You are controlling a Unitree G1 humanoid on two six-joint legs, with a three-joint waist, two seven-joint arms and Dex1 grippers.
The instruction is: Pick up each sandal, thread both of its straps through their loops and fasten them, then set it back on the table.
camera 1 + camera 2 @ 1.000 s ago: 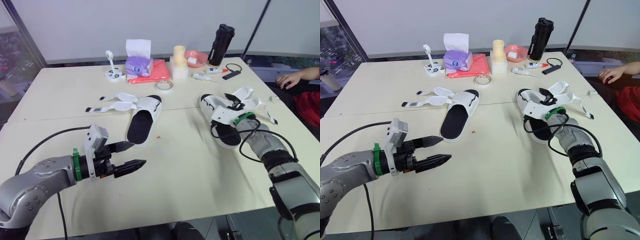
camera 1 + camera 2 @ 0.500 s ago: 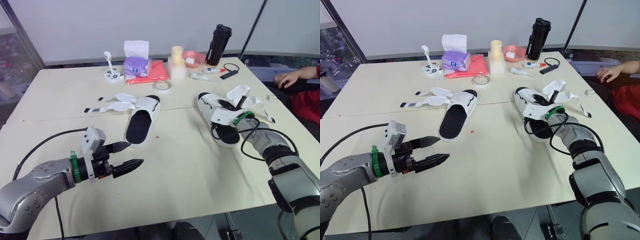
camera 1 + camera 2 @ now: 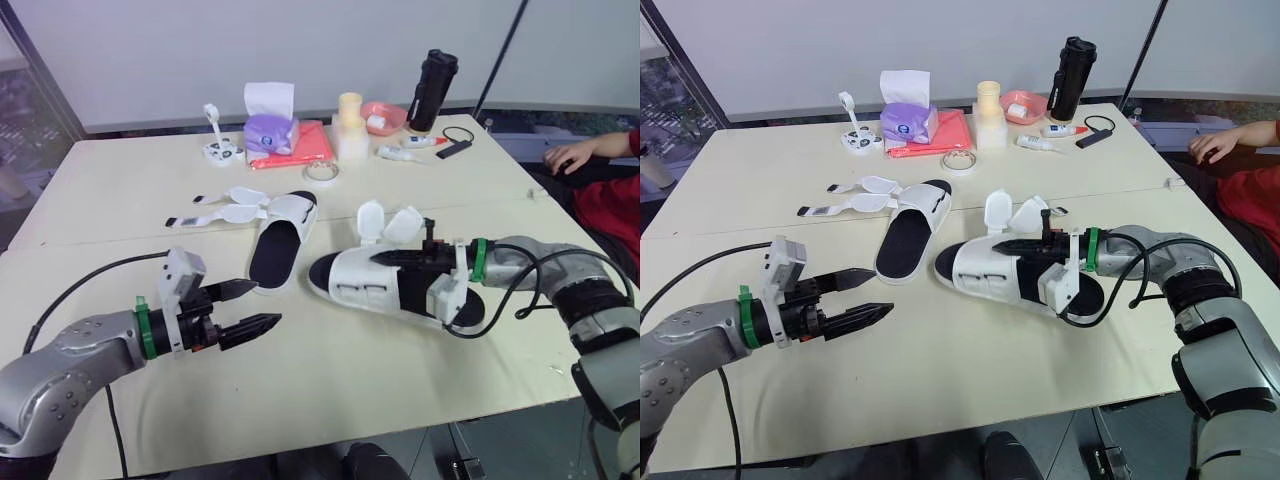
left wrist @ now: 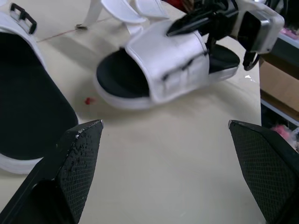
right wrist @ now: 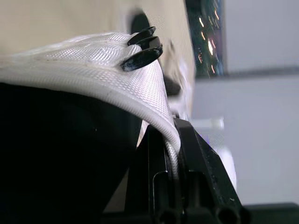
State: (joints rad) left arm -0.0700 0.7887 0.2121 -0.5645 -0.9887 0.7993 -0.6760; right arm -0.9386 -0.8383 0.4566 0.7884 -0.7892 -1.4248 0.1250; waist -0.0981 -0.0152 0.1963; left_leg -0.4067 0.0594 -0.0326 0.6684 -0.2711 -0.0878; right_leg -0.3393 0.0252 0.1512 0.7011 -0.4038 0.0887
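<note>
The right gripper [image 3: 392, 257] is clamped on the upper of one sandal [image 3: 365, 288], at the middle of the bench [image 3: 340, 385]. The left gripper [image 3: 262, 305] hangs open near the other sandal [image 3: 281, 245]

On the 1 table [image 3: 760, 175] I count 2 sandals [image 3: 908, 235] [image 3: 985, 272], 1 black bottle [image 3: 1068, 65], 1 tissue box [image 3: 903, 122], 1 pink bowl [image 3: 1025, 105], 1 red cloth [image 3: 945, 135] and 1 tape roll [image 3: 960, 167].

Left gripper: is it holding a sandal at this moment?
No, the left gripper is open, with nothing held between its fingers.
</note>
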